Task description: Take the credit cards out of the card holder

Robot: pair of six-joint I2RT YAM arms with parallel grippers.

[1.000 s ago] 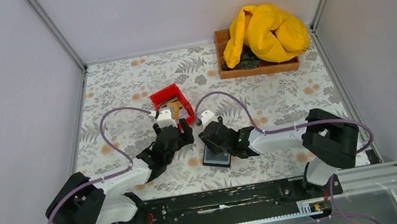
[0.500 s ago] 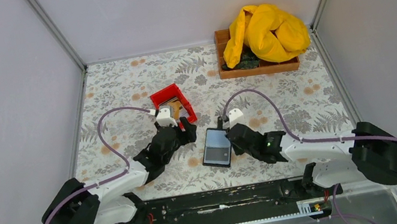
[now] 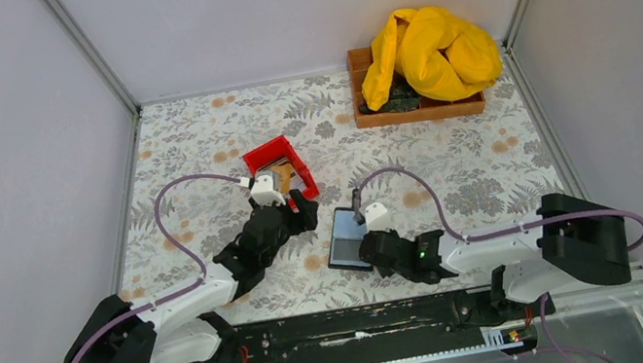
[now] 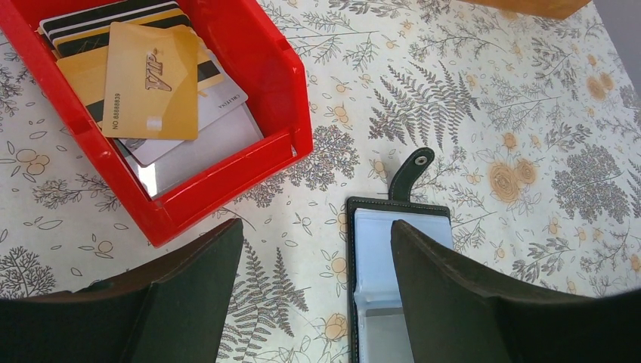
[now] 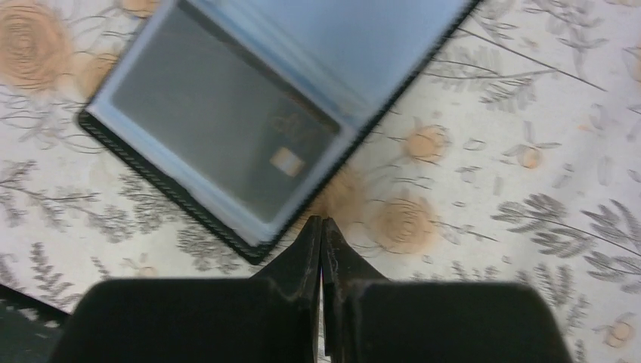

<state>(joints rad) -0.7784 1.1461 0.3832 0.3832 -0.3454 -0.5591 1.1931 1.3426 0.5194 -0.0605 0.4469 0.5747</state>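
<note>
the right gripper is seen pressed shut on nothing, its tips just beside a corner of the card holder. the card holder is laid open, with a dark card kept in one sleeve. the left gripper is held wide above its left edge. left of the card holder and beyond it, credit cards are piled in a red bin.

On the floral table are laid a red bin, the open card holder and, seemingly, a wooden tray.
</note>
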